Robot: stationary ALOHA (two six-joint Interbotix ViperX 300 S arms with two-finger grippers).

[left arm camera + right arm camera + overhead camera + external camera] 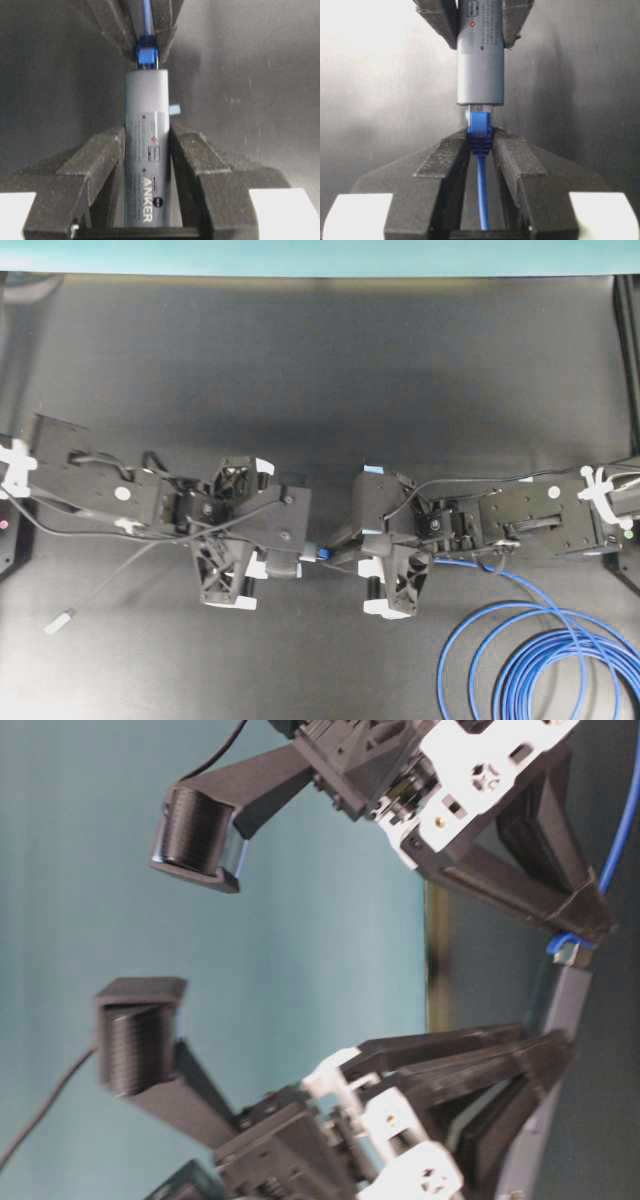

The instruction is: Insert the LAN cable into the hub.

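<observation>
While my left gripper [147, 150] clamps the rigid Anker hub [148, 150] mid-body and my right gripper [481, 142] pinches the LAN cable [481, 200] by its stiff blue boot, the plug's at the port, maybe partway in.

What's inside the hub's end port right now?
The LAN cable plug's silver tip sits in the hub port mouth; blue boot remains outside. How deep it goes is hidden by the housing.

Left gripper [283, 562] and right gripper [345, 550] end to end mid-worktop [320, 360]; hub [148, 150] in left, LAN cable [480, 131] plug at hub's end; coils front-right.
</observation>
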